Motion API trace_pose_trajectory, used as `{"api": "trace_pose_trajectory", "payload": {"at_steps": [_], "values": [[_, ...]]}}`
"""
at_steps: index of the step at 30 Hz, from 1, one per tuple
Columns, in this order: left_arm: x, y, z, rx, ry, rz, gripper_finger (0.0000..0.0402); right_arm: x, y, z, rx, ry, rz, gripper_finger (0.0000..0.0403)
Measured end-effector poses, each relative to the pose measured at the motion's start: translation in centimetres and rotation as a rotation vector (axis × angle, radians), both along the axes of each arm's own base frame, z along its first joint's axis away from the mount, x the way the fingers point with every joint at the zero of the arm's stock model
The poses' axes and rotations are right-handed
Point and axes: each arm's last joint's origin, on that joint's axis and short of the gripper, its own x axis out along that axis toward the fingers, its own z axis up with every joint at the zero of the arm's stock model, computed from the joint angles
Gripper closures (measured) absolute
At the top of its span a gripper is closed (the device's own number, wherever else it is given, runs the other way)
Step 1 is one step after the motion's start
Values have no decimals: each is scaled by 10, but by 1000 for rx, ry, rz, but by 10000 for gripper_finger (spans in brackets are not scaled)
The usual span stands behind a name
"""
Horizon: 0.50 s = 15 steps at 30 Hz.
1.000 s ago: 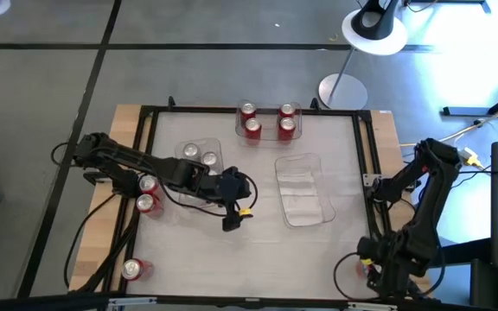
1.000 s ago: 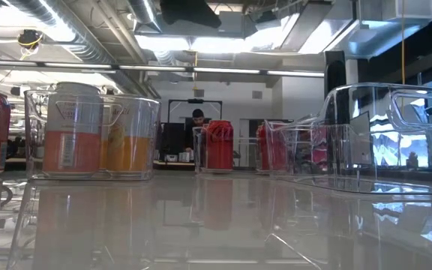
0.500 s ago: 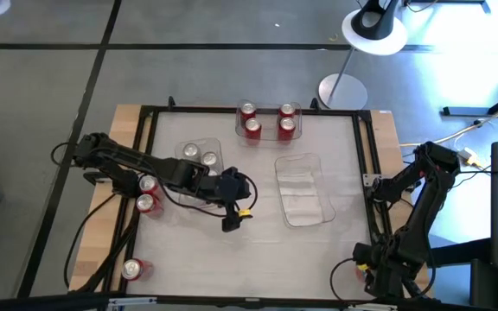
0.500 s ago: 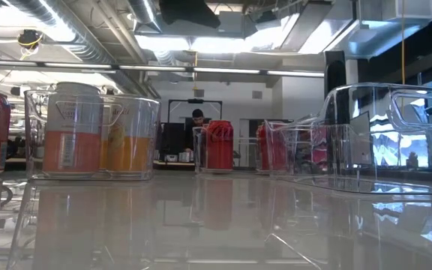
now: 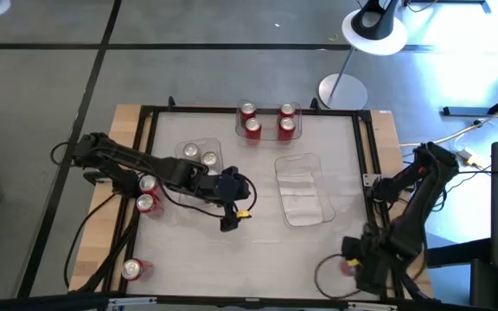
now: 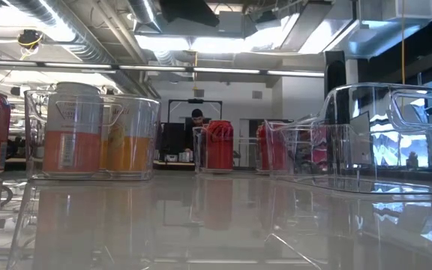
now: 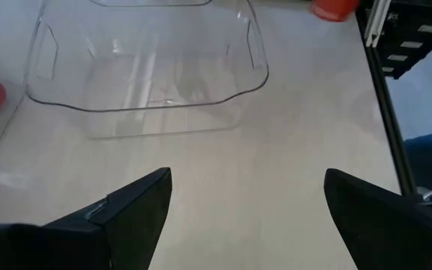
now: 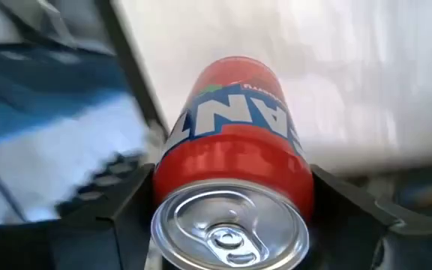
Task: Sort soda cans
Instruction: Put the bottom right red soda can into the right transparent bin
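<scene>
- The right gripper [image 8: 231, 225] is clamping a red soda can [image 8: 235, 195] between its two dark fingers [image 8: 103, 225], one pressing on each side of the can's body, with the silver top facing the wrist camera.
- In the high view that right gripper [image 5: 353, 259] is sitting at the near right corner of the table [image 5: 258, 238], with only a sliver of the red can [image 5: 346, 267] showing beside it.
- The left gripper [image 7: 242, 217] is hanging with its fingers [image 7: 130, 206] spread wide and nothing between them, over bare tabletop in the middle of the table [image 7: 201, 165].
- Just ahead of it an empty clear bin [image 7: 145, 64] is standing.
- In the high view the left gripper [image 5: 229, 218] is lying between the bin holding two pale-topped cans [image 5: 199, 155] and the empty bin [image 5: 303, 188].
- Two red cans [image 5: 147, 193] are standing by the left rail, another [image 5: 134, 269] at the near left corner.
- Four red cans [image 5: 266, 120] are sitting in a bin at the far edge.
</scene>
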Motion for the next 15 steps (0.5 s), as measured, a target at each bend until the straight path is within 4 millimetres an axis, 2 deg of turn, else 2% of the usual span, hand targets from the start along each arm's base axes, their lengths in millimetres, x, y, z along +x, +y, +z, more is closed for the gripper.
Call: {"api": "trace_pose_trajectory", "payload": {"at_steps": [3,8,11,15], "values": [[-5,5,4,18,6,-4,64,27,-16,29,27,-132,30,127],[-19,19,17,20,15,28,64,65,-56,64,-42,-355,77,127],[-29,27,27,18,8,47,64,81,-90,69,-165,-377,64,127],[-43,36,36,16,19,70,64,98,-140,63,-302,-296,-4,127]]}}
